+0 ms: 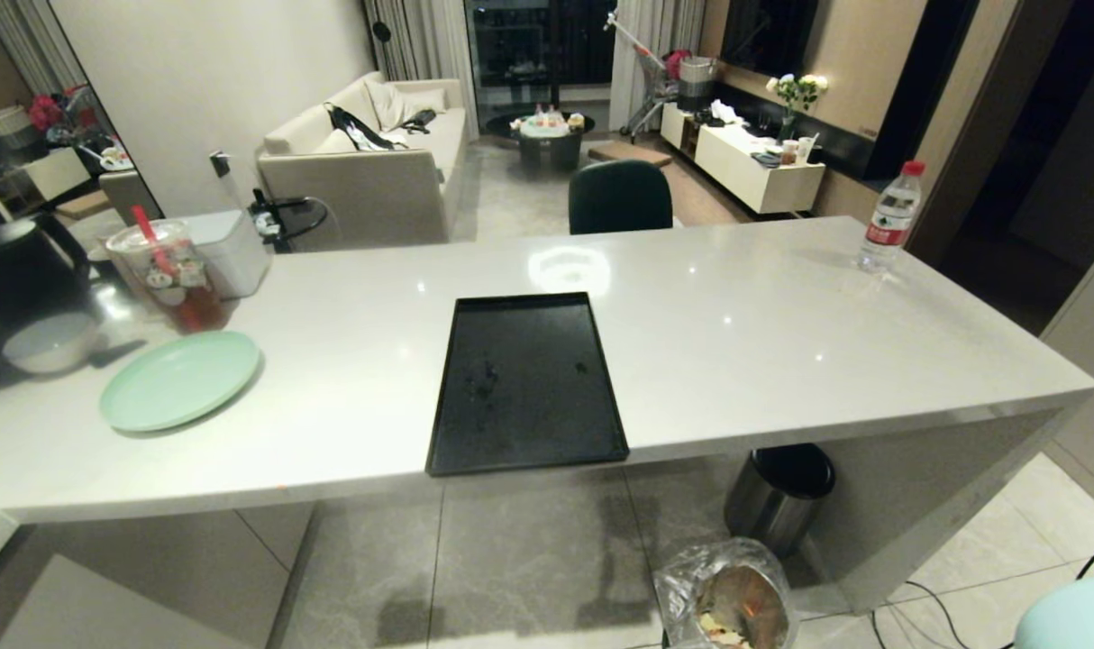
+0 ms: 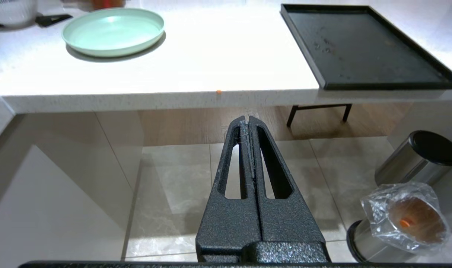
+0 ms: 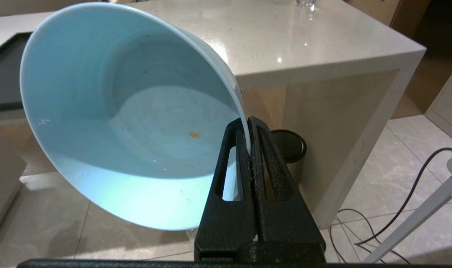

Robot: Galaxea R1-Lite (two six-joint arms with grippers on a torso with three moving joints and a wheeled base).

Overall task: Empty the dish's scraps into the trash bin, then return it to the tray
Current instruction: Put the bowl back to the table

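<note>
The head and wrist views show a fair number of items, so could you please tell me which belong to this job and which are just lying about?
Job: dish, pinched at its rim by the right gripper; lined trash bin holding scraps; tray.

Lying about: green plate, black-lidded bin, water bottle, iced drink cup.

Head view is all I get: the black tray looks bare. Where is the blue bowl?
Observer: The right hand is shut on the rim of the bowl, holding it tilted in front of the counter.
Operator: Any scraps in it?
Observer: Just one tiny orange speck on its bottom; otherwise it's empty.
</note>
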